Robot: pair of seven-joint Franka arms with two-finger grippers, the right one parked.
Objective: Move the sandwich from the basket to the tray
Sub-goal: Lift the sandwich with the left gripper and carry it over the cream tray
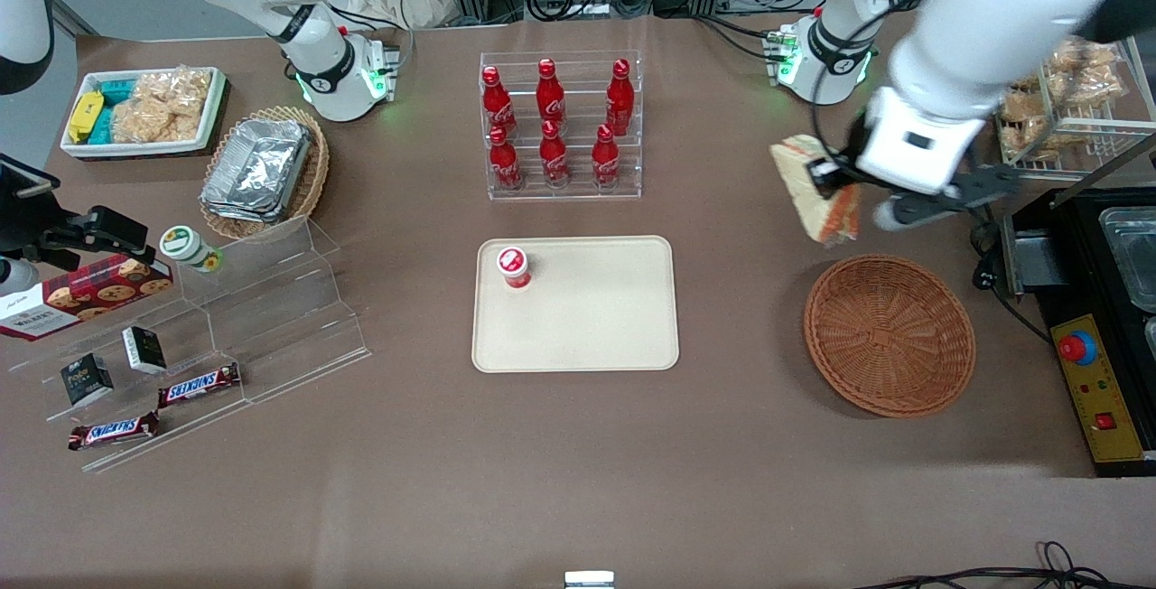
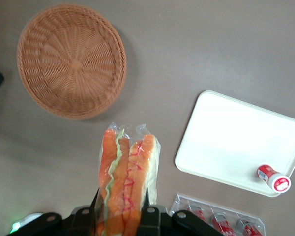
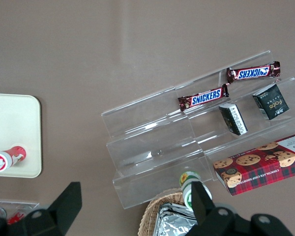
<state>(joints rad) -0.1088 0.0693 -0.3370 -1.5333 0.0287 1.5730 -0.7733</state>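
My left gripper [image 1: 835, 193] is shut on the clear-wrapped sandwich [image 1: 815, 188] and holds it in the air, above the table and a little farther from the front camera than the basket [image 1: 889, 334]. The left wrist view shows the sandwich [image 2: 128, 174] pinched between the two black fingers [image 2: 151, 216], its orange filling edge facing the camera. The round reddish-brown wicker basket [image 2: 72, 60] is empty. The beige tray [image 1: 596, 318] lies at the table's middle, with a small red-capped cup [image 1: 514, 266] on it; the tray also shows in the left wrist view [image 2: 236, 142].
A clear rack of red cola bottles [image 1: 560, 124] stands farther from the front camera than the tray. A wire rack of bagged snacks [image 1: 1075, 92] and a black appliance [image 1: 1097, 300] stand at the working arm's end. Clear stepped shelves [image 1: 217, 336] with snacks lie toward the parked arm's end.
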